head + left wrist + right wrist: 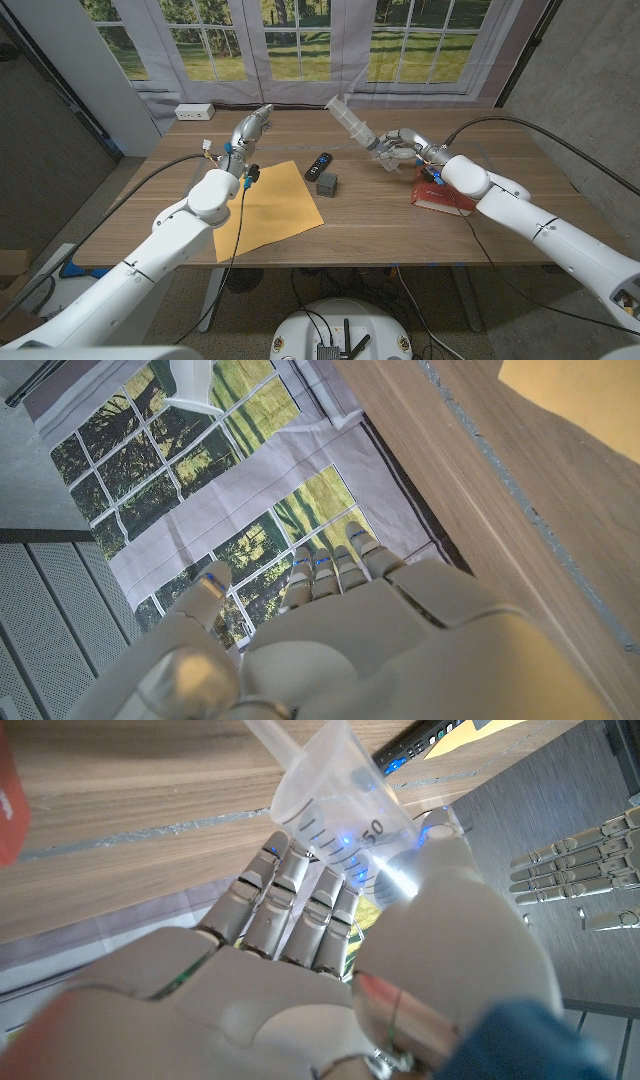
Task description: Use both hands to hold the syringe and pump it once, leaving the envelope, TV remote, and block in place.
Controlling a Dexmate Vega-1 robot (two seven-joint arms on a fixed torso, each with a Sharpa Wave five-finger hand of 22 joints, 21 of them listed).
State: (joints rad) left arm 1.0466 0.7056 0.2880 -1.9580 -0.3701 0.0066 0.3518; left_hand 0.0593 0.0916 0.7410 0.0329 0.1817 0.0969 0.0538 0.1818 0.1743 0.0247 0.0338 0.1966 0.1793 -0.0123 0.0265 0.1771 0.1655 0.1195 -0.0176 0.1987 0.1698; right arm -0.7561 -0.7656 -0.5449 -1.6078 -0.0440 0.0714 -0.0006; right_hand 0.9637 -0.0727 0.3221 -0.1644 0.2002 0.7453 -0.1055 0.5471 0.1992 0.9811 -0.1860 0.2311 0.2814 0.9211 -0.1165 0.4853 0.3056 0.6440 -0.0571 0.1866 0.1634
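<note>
Black TV remote (318,162) beside grey block (327,184), envelope (268,205) adjacent

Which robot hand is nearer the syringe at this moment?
Right. The right robot hand grips the syringe by its barrel above the table; the left robot hand is raised across the table, apart from it.

We see the left robot hand (252,127) raised above the tabletop (370,215), fingers straight and together, holding nothing. The right robot hand (398,147) grips a syringe (352,118).
</note>
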